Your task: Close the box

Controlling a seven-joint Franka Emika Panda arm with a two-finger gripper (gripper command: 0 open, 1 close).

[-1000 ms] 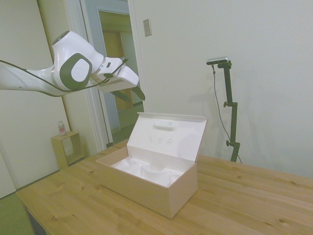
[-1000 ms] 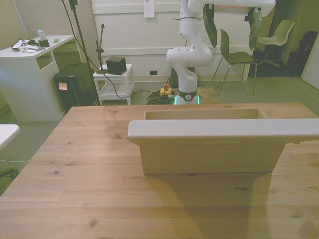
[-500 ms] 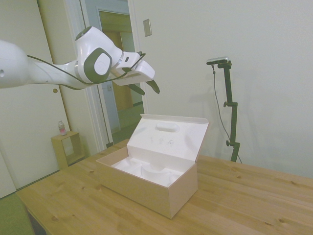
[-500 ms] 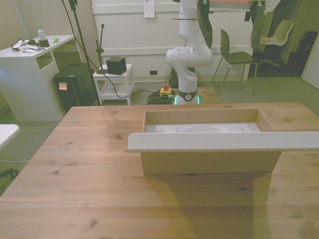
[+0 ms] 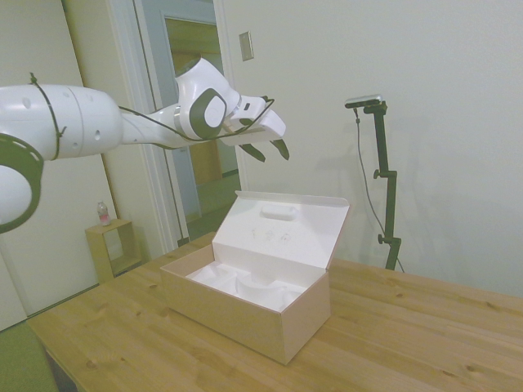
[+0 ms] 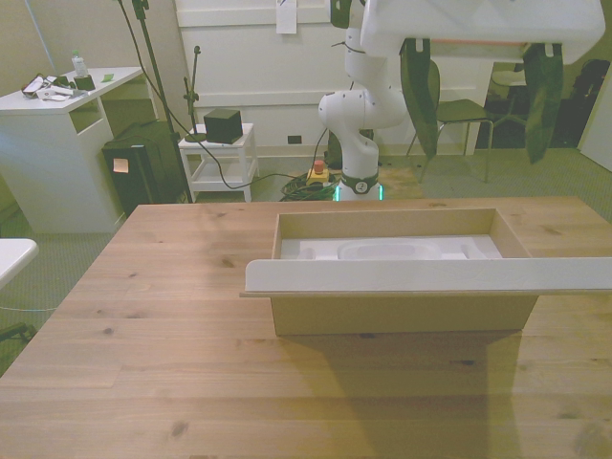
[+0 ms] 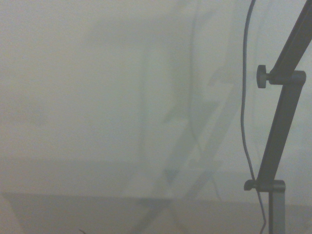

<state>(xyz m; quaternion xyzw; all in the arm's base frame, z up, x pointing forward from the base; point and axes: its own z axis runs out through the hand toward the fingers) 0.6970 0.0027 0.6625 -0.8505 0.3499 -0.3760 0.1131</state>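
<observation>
Beige cardboard box (image 5: 245, 306) is sitting open on the wooden tabletop (image 5: 392, 343), its lid (image 5: 282, 229) standing upright. Above it, the end effector (image 5: 268, 150) is hovering with its dark fingers (image 6: 419, 91) spread wide, gripping nothing.

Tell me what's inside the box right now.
The open box holds only a white moulded insert with empty hollows. An oval white pad sits inside the raised lid. Anything under the insert is hidden.

The box (image 6: 402, 287) sits open at center on the bench (image 6: 172, 382). The claw (image 6: 481, 91) hangs at upper right, fingers (image 6: 418, 96) spread.
</observation>
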